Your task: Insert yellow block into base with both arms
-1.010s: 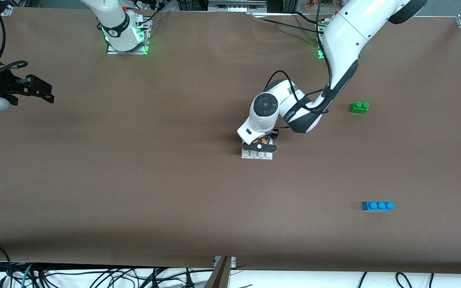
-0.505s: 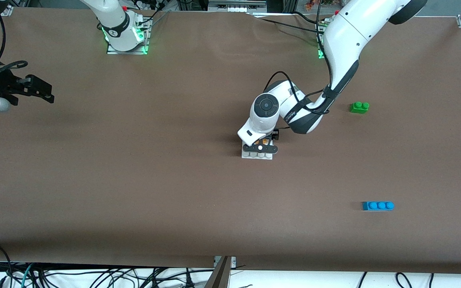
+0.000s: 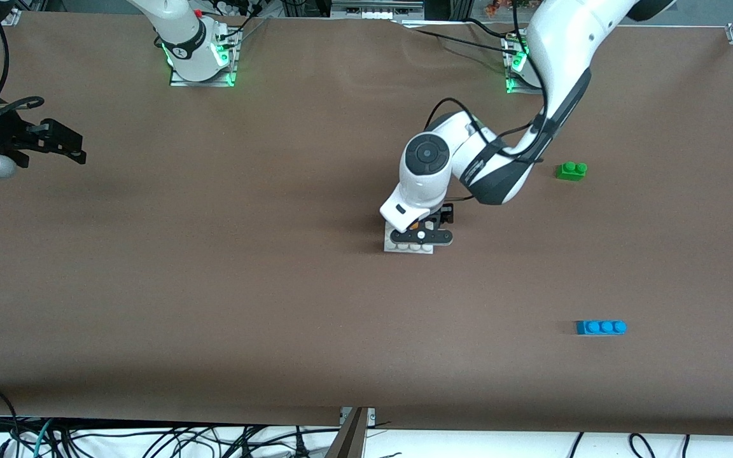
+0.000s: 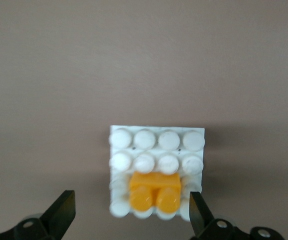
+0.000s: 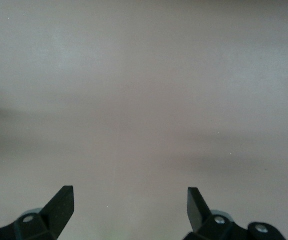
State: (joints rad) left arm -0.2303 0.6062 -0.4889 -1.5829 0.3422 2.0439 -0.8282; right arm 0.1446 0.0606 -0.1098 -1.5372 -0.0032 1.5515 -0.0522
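The yellow block (image 4: 155,191) sits pressed onto the white studded base (image 4: 157,141), in the stud rows at one edge. My left gripper (image 4: 129,202) hangs just above them, open, with its fingers standing apart on either side of the block and not touching it. In the front view the left gripper (image 3: 422,235) covers most of the base (image 3: 408,248) near the table's middle, and only a sliver of the yellow block (image 3: 415,224) shows. My right gripper (image 5: 128,200) is open over bare table and waits at the right arm's end (image 3: 64,145).
A green two-stud brick (image 3: 571,170) lies toward the left arm's end, farther from the front camera than the base. A blue three-stud brick (image 3: 601,327) lies nearer to the camera, also toward that end. Brown table surface surrounds the base.
The left gripper has opened, let go of the yellow block and lifted slightly. The block stays on the base. The right arm has not moved.
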